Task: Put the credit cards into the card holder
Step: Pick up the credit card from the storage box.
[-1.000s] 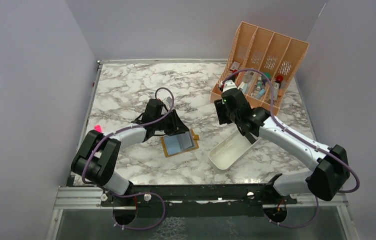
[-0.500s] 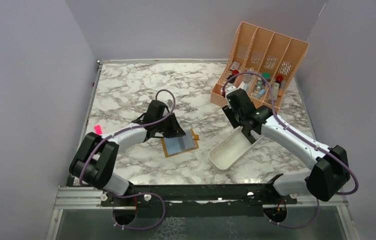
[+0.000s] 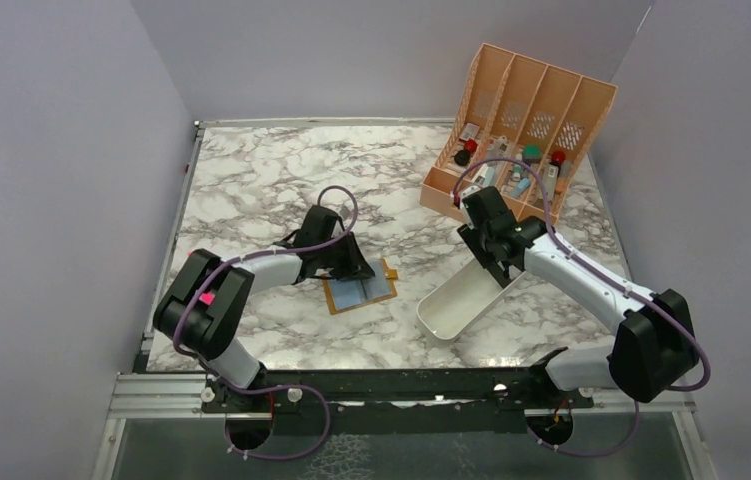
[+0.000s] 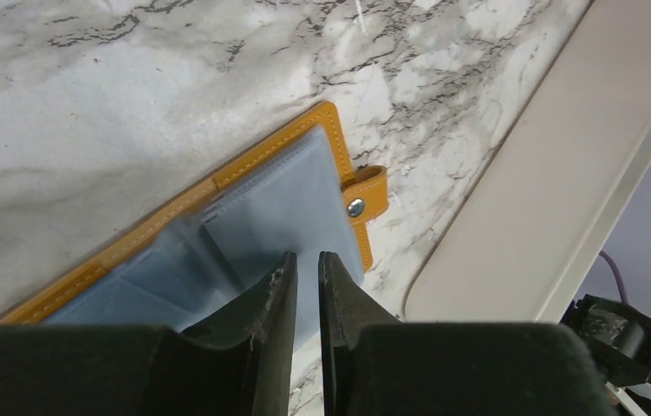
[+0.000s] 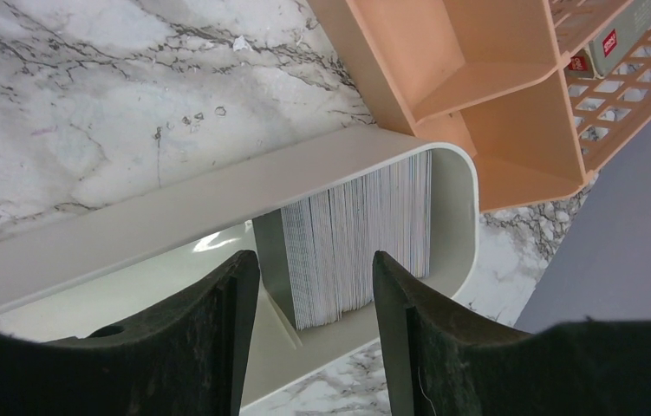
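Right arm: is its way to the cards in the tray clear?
Probably yes. The right claw hangs open just above the cards, which stand on edge at the tray's end; nothing sits between. Tray walls sit close, though.

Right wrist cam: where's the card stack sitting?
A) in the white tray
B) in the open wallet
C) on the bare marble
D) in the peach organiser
A: the card stack stands on edge at the rounded end of the white tray, with the right gripper open just above it.
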Controlling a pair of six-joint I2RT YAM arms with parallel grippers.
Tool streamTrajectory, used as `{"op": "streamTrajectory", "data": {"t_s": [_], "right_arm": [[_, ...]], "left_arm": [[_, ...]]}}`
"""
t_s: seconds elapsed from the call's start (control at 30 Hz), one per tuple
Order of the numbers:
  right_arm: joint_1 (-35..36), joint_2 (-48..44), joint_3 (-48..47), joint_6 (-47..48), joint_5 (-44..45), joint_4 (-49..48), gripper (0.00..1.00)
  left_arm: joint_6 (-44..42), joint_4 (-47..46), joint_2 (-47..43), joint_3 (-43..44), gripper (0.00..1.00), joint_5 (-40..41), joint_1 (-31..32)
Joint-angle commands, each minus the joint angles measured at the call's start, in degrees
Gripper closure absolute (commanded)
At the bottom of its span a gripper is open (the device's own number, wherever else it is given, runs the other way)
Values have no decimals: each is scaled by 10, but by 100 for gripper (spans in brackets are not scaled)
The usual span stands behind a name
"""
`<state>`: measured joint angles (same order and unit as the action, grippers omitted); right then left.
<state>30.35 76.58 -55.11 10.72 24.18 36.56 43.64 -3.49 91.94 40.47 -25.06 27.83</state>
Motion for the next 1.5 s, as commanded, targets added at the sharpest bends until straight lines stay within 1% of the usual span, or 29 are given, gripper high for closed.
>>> {"op": "streamTrajectory", "data": {"t_s": [0.0, 0.1, 0.2, 0.43, 0.5, 0.6, 0.83, 0.9, 1.0, 1.23, 1.47], "right_arm": [[-2, 13, 7, 13, 8, 9, 44], [-2, 15, 8, 14, 6, 10, 43], [-2, 22, 11, 21, 4, 14, 43], [-2, 16, 22, 36, -18, 38, 43], [-2, 13, 26, 41, -22, 37, 43], [-2, 23, 46, 51, -3, 21, 43], [-2, 57, 61, 58, 37, -20, 44], [-2, 65, 64, 60, 59, -32, 47], [-2, 65, 68, 56, 81, -40, 55], [-2, 48, 54, 45, 86, -35, 68], [-2, 32, 43, 37, 90, -24, 77]], "left_arm": [[2, 12, -67, 6, 80, 6, 1], [-9, 44, -120, 16, 77, 29, 2], [-22, 88, -179, 22, 71, 64, 1], [-38, 140, -296, 8, 68, 131, 1], [-41, 150, -317, 8, 67, 139, 0], [-44, 160, -336, 13, 67, 144, 0], [-51, 179, -352, 24, 64, 152, 1], [-51, 180, -357, 21, 64, 154, 1], [-54, 184, -360, 19, 64, 156, 1], [-56, 185, -357, 17, 64, 160, 1], [-54, 178, -349, 12, 63, 155, 1]]}}
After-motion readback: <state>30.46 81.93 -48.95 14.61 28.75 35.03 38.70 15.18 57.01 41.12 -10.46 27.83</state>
